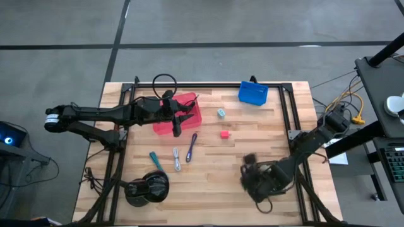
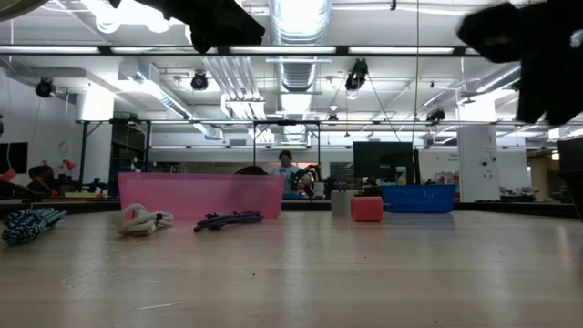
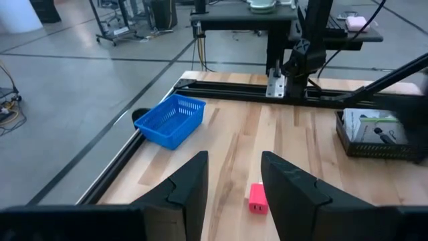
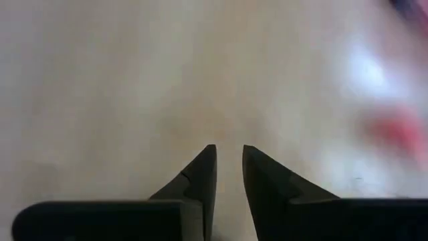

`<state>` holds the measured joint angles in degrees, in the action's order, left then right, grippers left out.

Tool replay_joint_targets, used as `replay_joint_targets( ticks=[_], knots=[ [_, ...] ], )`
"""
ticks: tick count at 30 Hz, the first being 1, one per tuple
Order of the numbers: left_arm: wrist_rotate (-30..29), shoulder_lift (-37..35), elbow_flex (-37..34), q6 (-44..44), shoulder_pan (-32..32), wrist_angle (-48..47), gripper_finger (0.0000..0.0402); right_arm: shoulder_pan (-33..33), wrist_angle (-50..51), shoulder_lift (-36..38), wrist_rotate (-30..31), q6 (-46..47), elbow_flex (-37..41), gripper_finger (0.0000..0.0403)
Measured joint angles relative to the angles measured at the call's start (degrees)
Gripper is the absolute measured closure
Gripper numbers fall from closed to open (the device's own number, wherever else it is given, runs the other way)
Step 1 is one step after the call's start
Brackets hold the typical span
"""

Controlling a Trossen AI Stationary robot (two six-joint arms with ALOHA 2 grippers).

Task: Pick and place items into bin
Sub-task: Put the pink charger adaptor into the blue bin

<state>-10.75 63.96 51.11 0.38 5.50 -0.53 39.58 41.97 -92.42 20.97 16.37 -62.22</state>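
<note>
Left tool (image 1: 184,121) open-fingered over pink bin (image 1: 178,112), apparently empty.

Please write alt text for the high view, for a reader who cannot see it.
Seen from above, the left gripper hovers open over a red bin on a wooden table. A blue basket, a pink cube and cords lie around; the right gripper hangs at the near right.

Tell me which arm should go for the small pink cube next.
Probably the left. Its tool is open above the red plastic bin, with the small pink cube lying just ahead between its fingers in the left wrist view. The right tool hangs over bare wood nearer the table's front edge.
</note>
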Motion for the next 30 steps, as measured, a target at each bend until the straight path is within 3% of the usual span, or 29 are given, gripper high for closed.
replay_joint_targets(
  ticks=[3,6,7,11,13,21,26,28,30],
  knots=[
    [0.0,0.0,0.0,0.0,0.0,0.06,0.0278,-1.2,-22.97,1.35,-7.72,-20.13,3.38,0.0348],
    [0.03,-0.02,0.0,0.02,0.0,0.08,0.0278,-3.31,-41.41,2.13,-8.84,-35.81,7.38,0.0351],
    [0.01,-0.02,0.0,0.02,0.0,0.04,0.0278,-4.29,-47.83,2.14,-6.68,-39.59,8.83,0.0351],
    [0.01,-0.02,0.0,0.02,0.0,0.13,0.0278,-8.99,-76.48,0.95,13.21,-46.73,14.59,0.0351],
    [0.04,-0.02,0.0,0.02,0.0,0.02,0.0278,-11.48,-83.99,0.66,18.21,-52.63,17.36,0.0351],
    [0.14,0.0,-0.04,0.02,0.0,0.04,0.0278,-23.06,-90.18,0.98,21.4,-66.35,18.64,0.0351],
    [0.1,-0.02,-0.13,0.04,0.0,0.06,0.0278,-29.51,-89.79,0.63,23.7,-57.15,18.04,0.0351],
    [0.09,-0.02,-0.13,0.04,0.0,0.02,0.0278,-32.61,-87.38,1.12,18.06,-54.0,19.17,0.0351],
    [-0.01,0.02,-0.15,0.04,0.0,0.04,0.0278,-36.74,-87.6,1.28,4.03,-51.58,21.61,0.0351]
  ],
)
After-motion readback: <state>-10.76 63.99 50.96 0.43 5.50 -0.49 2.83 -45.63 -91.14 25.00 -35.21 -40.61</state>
